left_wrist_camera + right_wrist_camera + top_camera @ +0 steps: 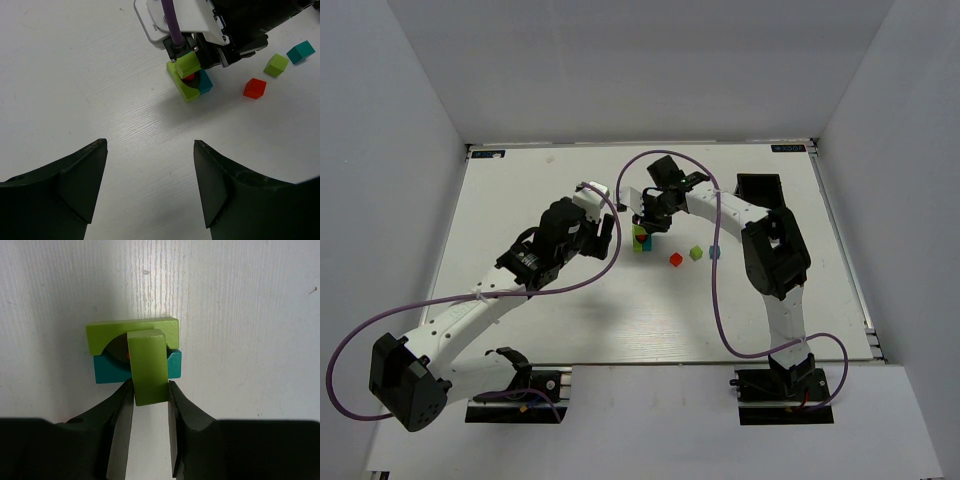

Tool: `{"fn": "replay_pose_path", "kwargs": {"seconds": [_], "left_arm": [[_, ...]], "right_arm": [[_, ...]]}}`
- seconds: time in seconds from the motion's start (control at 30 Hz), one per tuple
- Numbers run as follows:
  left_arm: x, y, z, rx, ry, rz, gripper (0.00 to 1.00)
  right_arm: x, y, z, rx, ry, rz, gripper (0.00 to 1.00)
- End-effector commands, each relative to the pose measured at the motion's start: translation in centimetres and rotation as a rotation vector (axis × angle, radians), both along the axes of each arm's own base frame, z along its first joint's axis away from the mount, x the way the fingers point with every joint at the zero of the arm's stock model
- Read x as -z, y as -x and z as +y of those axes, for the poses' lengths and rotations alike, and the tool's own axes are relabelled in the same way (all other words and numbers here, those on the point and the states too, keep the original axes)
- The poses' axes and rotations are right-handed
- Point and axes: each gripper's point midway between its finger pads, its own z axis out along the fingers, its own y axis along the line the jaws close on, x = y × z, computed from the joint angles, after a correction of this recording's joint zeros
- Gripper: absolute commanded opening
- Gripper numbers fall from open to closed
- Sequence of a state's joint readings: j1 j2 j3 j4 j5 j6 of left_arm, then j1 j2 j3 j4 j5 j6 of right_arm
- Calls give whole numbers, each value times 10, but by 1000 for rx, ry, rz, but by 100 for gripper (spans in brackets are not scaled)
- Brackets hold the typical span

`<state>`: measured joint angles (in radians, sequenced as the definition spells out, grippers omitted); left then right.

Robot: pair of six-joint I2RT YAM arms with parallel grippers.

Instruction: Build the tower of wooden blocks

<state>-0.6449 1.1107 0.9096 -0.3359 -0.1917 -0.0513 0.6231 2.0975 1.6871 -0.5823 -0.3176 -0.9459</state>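
L tool (150, 145), at left-centre of the white worktop (650, 310), has its dark fingers spread wide apart w/ nothing between them. It faces the wood block tower (192, 86) from a short way off.

The tower stands near mid-worktop, just right of the L tool in the top view. Its base is a lime-green piece and a teal piece pressed side by side. Curved notches in the two meet as a dark round hollow, w/ a bit of red showing inside.

R tool (150, 390) is directly above the base, clamped on a lime block (148, 365) by its two side faces. The block is on its side over the hollow. Can't tell whether it touches the base.

Right of the tower, three loose cubes sit in a loose row, apart from each other: red cube (255, 88) nearest, then lime cube (276, 65), then teal cube (300, 52). In the top view the row lies between the tower and the R arm's elbow.
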Motion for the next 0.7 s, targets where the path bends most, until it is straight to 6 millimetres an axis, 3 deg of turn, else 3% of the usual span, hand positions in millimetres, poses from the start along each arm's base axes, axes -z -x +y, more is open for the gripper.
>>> {"fn": "replay_pose_path", "kwargs": {"seconds": [0.0, 0.67], "left_arm": [[-9, 1, 3, -2, 15, -26, 80], [-9, 1, 3, -2, 15, -26, 80]], "right_arm": [[-5, 3, 9, -18, -21, 11, 4], [2, 2, 14, 10, -18, 21, 5]]}}
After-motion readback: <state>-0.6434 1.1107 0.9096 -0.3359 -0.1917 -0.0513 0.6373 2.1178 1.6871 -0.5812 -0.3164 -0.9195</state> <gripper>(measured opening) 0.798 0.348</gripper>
